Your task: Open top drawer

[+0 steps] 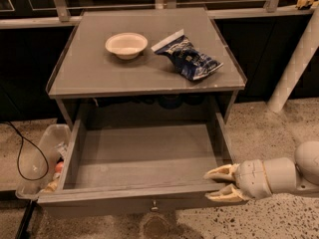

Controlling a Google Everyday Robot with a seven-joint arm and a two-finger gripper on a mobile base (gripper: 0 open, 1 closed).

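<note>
The top drawer (144, 158) of the grey cabinet stands pulled far out toward me. Its broad shallow grey tray is bare. Its front panel runs along the bottom of the view, with a small silver knob (155, 206) at centre. My gripper (219, 184) comes in from the right on a white arm. Its two cream fingers (222, 172) are spread apart and empty, at the drawer's front right corner, to the right of the knob. The lower drawers are out of view.
A white bowl (126, 45) and a blue snack bag (188, 58) lie on the cabinet top (89, 76). A clear bin (45, 158) with a black cable stands on the floor at left. A white post (294, 63) rises at the right.
</note>
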